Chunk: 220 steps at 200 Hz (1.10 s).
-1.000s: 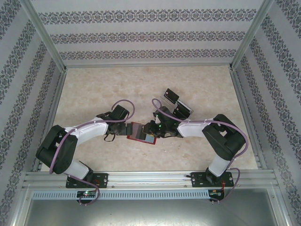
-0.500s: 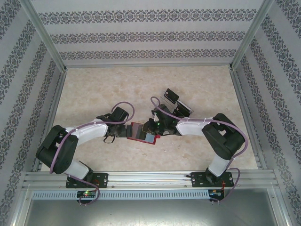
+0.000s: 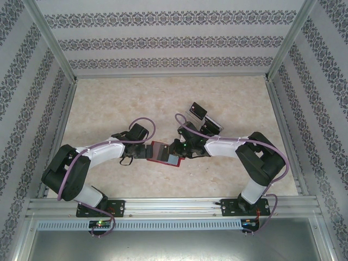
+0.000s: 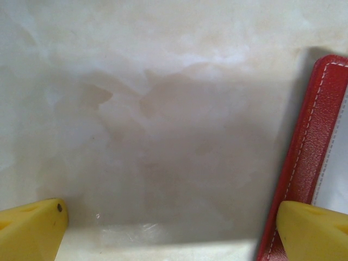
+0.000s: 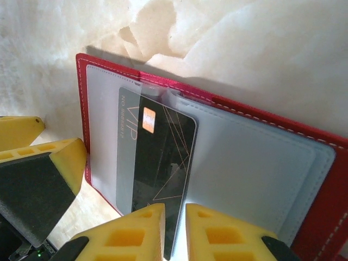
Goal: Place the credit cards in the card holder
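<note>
The right gripper (image 5: pixel 175 217) is over the near end of a black credit card (image 5: pixel 157 157), jaws almost closed. The card's far end is tucked into the open red card holder (image 5: pixel 261 168) just ahead. The left gripper (image 4: pixel 171 215) is spread wide, one finger at the holder's edge.

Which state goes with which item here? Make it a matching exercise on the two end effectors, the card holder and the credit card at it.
1. left end effector
2. right end effector
3. card holder
4. credit card

A. partly slid into the holder
B. lying unfolded on the table
C. wide open
D. slightly open over the card

Pairs: 1-C, 2-D, 3-B, 4-A
</note>
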Motion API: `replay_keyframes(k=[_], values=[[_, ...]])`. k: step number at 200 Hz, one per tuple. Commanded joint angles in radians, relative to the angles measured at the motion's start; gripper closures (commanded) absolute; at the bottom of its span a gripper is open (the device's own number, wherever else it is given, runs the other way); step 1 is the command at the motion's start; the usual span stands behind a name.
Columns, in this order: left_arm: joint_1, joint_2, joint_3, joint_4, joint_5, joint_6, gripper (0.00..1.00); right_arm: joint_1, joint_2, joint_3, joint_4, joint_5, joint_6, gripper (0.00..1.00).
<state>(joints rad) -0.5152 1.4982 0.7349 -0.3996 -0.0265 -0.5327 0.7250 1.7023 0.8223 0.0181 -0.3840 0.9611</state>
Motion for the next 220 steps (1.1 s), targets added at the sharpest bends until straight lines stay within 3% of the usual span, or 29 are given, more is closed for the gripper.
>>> replay_keyframes(k=[1,94,134,177,220], values=[[0.007,0.005,-0.017,0.031,0.014,-0.016,0.01,0.017,0.013,0.022,-0.018,0.011,-0.020,0.81],[0.006,0.007,-0.027,0.045,0.025,-0.018,0.02,0.037,0.072,0.090,-0.018,-0.010,-0.022,0.81],[0.006,0.007,-0.027,0.048,0.028,-0.018,0.02,0.037,0.019,0.068,-0.054,0.021,-0.034,0.79],[0.005,0.008,-0.027,0.051,0.030,-0.016,0.02,0.034,0.000,0.046,-0.088,0.040,-0.045,0.69],[0.006,0.011,-0.028,0.054,0.033,-0.016,0.02,0.036,0.020,0.054,-0.086,0.038,-0.041,0.67]])
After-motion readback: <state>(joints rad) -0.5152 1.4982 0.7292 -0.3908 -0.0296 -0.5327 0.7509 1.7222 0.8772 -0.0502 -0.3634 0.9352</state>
